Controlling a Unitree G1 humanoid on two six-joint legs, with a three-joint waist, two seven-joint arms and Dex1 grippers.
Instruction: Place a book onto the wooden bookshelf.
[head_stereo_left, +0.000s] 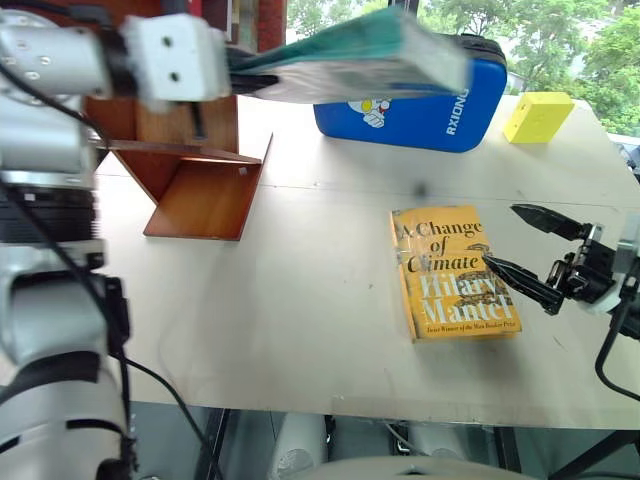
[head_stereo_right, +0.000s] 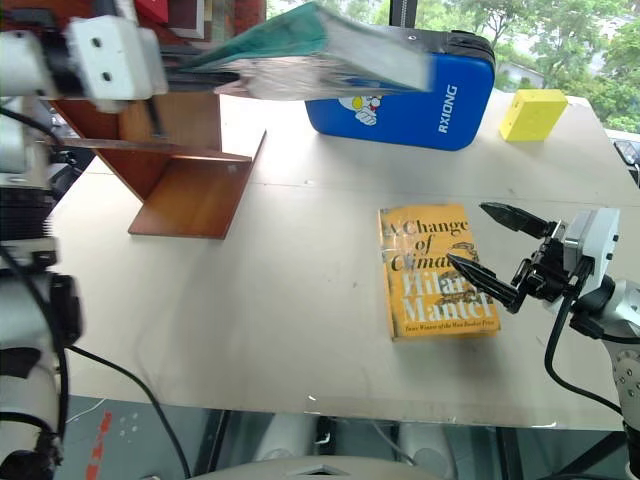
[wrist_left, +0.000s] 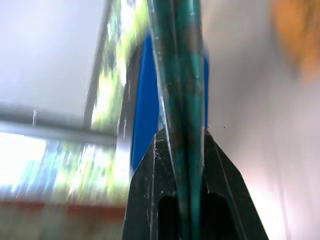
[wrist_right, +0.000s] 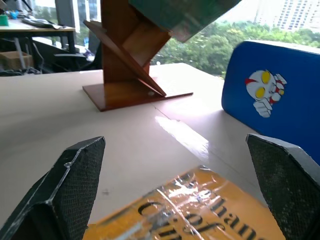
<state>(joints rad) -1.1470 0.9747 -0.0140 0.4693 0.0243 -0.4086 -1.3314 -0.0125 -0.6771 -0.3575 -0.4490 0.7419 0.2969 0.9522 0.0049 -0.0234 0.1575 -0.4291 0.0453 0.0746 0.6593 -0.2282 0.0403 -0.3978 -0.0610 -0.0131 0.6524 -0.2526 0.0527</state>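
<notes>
The teal book (head_stereo_left: 360, 62) in glossy wrap hangs in the air over the table's far side, held flat by its edge in my left gripper (head_stereo_left: 250, 72), which is shut on it. In the left wrist view its teal edge (wrist_left: 181, 90) runs up between my two black fingers (wrist_left: 150, 195). The wooden bookshelf (head_stereo_left: 195, 150) stands at the far left of the table, just left of the held book. My right gripper (head_stereo_left: 520, 245) is open, low over the right edge of a yellow book (head_stereo_left: 452, 272); nothing lies between its fingers (wrist_right: 65, 190).
The yellow "A Change of Climate" book lies flat on the pale table (head_stereo_left: 300, 320). A blue padded case (head_stereo_left: 440, 110) stands at the back, behind the held book. A small yellow block (head_stereo_left: 538, 116) sits at the far right.
</notes>
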